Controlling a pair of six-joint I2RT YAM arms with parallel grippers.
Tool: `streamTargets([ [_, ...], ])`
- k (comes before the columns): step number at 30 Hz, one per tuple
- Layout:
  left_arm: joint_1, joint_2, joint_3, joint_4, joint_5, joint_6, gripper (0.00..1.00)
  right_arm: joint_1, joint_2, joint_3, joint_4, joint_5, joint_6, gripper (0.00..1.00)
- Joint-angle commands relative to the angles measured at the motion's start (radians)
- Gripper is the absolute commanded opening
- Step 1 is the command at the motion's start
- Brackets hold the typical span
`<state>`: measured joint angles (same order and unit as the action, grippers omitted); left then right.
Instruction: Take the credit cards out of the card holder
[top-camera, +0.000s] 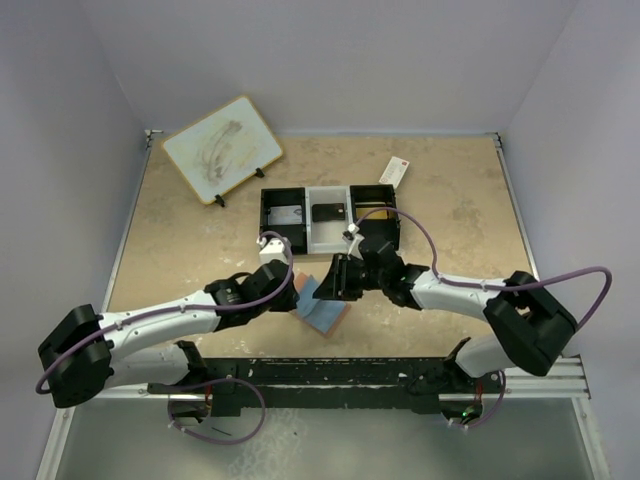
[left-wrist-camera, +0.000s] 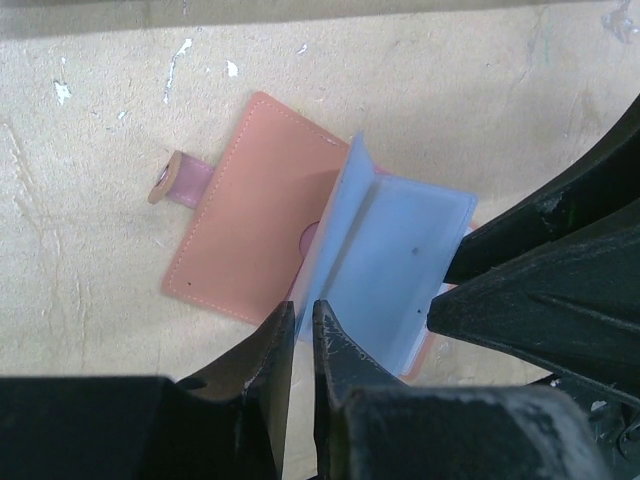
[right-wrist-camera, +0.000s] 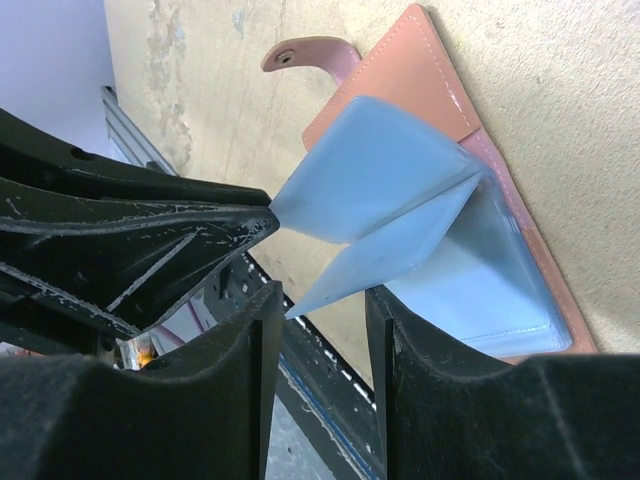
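Black left gripper (left-wrist-camera: 303, 308): nearly closed, pinching a bluish clear pocket leaf (left-wrist-camera: 390, 260) of the salmon-tan leather bifold card holder (left-wrist-camera: 250, 215), which lies open on the beige table (left-wrist-camera: 80, 260). Black right gripper (right-wrist-camera: 320, 300): part open, astride another leaf. Pocket contents indiscernible.

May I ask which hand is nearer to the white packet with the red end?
Right. The right hand is at the card holder, with the white packet beyond the tray, up and to its right; the left hand pinches the holder from the left, farther off.

Salmon-tan leather bifold card holder (top-camera: 322, 308) lies open on the beige surface (top-camera: 180, 240); black-and-white three-compartment tray (top-camera: 264, 220) at its 12 o'clock
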<state>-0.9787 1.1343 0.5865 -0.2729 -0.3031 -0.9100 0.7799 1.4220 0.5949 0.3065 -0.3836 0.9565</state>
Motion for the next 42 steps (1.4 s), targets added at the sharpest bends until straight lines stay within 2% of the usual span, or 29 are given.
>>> streamTargets([
  [1, -0.006, 0.022, 0.007, 0.002, -0.016, -0.01, 0.1, 0.005, 0.02, 0.05, 0.04, 0.02, -0.013, 0.41],
  [7, -0.006, 0.028, -0.008, 0.006, -0.013, -0.028, 0.08, 0.005, 0.078, 0.092, 0.062, 0.015, -0.004, 0.41],
  [11, -0.006, 0.008, -0.02, -0.006, -0.012, -0.028, 0.0, 0.005, 0.127, 0.144, 0.049, 0.024, -0.007, 0.43],
  [17, -0.006, 0.003, -0.04, -0.01, 0.006, -0.053, 0.0, 0.011, 0.231, 0.221, 0.057, -0.036, -0.035, 0.44],
  [25, -0.015, -0.079, -0.13, 0.025, 0.036, -0.162, 0.0, 0.015, 0.174, 0.198, 0.004, 0.025, -0.05, 0.46],
  [32, -0.016, -0.191, -0.082, -0.218, -0.15, -0.193, 0.34, 0.018, 0.105, 0.117, 0.011, 0.048, -0.025, 0.47],
  [37, -0.015, -0.233, 0.017, -0.308, -0.236, -0.165, 0.42, 0.028, 0.085, 0.048, 0.089, 0.043, 0.023, 0.45],
  [42, -0.015, -0.152, 0.044, -0.13, -0.124, -0.08, 0.44, 0.037, 0.087, 0.017, 0.127, 0.057, 0.057, 0.43],
])
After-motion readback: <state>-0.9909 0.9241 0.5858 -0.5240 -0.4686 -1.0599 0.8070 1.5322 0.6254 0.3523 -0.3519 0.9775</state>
